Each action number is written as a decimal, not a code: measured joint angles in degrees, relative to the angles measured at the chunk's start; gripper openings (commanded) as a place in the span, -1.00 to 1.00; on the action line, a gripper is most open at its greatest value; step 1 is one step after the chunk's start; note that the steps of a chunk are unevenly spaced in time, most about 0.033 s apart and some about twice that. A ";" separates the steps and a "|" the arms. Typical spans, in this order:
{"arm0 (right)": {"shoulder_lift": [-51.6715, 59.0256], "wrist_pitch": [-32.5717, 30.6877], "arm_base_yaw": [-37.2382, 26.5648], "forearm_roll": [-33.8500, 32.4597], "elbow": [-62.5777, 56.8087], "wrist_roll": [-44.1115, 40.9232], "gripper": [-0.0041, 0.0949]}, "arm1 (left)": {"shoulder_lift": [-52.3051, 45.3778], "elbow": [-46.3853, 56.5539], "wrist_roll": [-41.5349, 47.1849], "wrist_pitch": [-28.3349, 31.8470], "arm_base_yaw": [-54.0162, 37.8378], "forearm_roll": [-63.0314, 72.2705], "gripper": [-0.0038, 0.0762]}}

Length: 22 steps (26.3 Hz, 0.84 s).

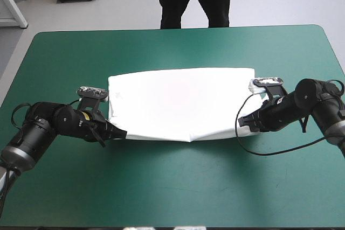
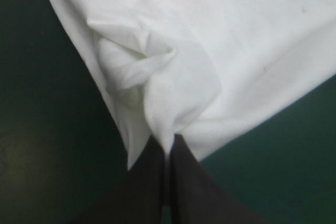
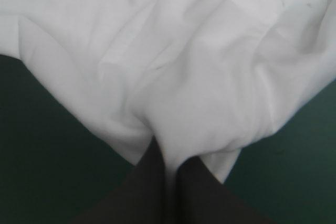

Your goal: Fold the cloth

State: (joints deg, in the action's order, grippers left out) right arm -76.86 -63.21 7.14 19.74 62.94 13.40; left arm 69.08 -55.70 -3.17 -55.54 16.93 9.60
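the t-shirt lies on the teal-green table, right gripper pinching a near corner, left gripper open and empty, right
Not quite. The left gripper is not open and empty: the left wrist view shows it shut on the other near corner of the T-shirt. The rest holds: T-shirt on the table, right gripper pinching a near corner.

Teal-green table [image 1: 172, 187], folded white T-shirt [image 1: 180, 103] at its middle

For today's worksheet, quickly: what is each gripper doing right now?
Left gripper: shut on the T-shirt.
Right gripper: shut on the T-shirt.
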 measured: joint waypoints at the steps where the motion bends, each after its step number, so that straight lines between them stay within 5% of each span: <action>1: 0.06 -0.55 0.27 -0.75 -0.65 -0.33 -0.95 | -0.37 0.94 0.00 -0.28 0.30 -0.24 -0.93; 11: 1.66 -0.74 0.80 -6.29 -7.67 -2.75 -0.90 | -2.03 8.83 0.41 -1.90 4.24 -4.26 -0.90; 16: 1.66 0.03 0.80 -7.31 -9.30 -3.35 -0.40 | -2.03 11.75 0.48 -1.50 4.52 -4.32 -0.40; 19: 1.66 0.03 0.80 -7.57 -9.36 -3.35 0.18 | -2.05 12.47 0.48 -1.57 4.58 -4.32 0.08; 22: 1.66 0.09 0.80 -9.71 -9.36 -4.48 0.35 | -2.09 12.46 1.03 -1.69 4.58 -4.32 0.20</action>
State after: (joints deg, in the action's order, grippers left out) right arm -75.20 -63.12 7.95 10.03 53.59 8.93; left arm 66.99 -43.24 -2.14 -57.23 21.51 5.28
